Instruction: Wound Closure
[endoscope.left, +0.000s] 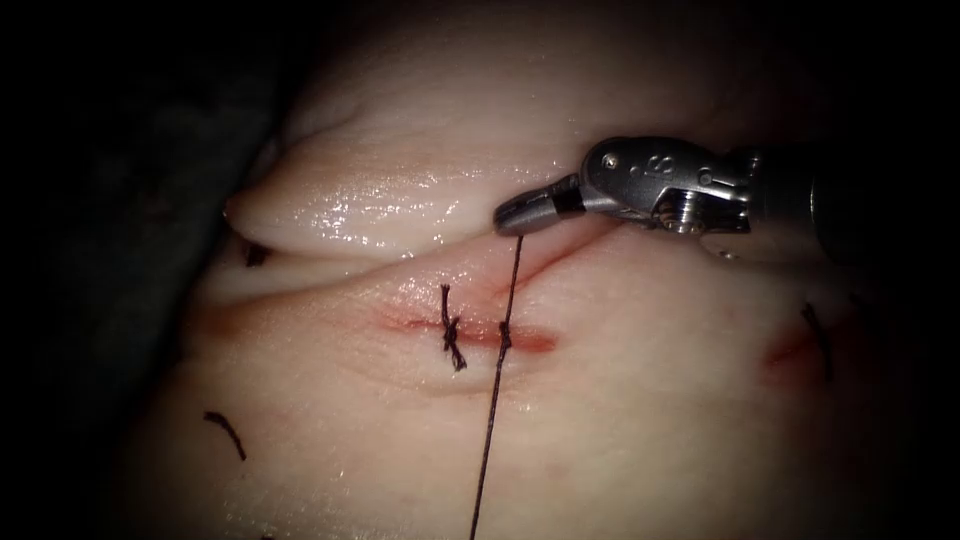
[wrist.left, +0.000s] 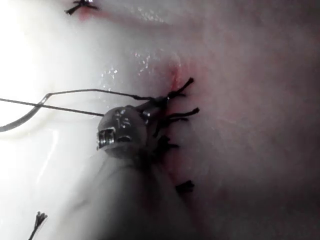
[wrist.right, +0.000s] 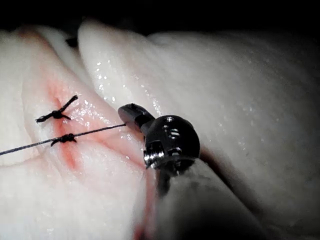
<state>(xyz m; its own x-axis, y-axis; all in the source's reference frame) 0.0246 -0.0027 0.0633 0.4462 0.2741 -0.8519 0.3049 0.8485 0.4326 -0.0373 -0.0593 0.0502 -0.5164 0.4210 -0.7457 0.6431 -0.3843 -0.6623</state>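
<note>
The right tool's jaws are pressing together on the thread, pinching it just above the cut. Their tip is hovering close over the glistening fold of the tissue. From that grip the thread is running straight down to a small knot sitting on the cut. It is then carrying on across the tissue toward its near edge, looking taut along the whole line. The right wrist view is showing the same thing: the dark jaws are closing on the strand with the knot just beyond them. Just to the left of that knot a finished stitch is standing with its short tails sticking up. Red fluid is pooling thinly along the cut around both. Loose cut ends of thread are lying well apart, one toward the tissue's left edge and another toward its right edge. In the left wrist view the left tool is resting its tip among a row of dark stitches. Whether that tip is gripping anything I cannot tell. One strand is leading away from it to the curved needle, which is lying out of the tissue on its brightly lit surface, with neither tool holding it.
</note>
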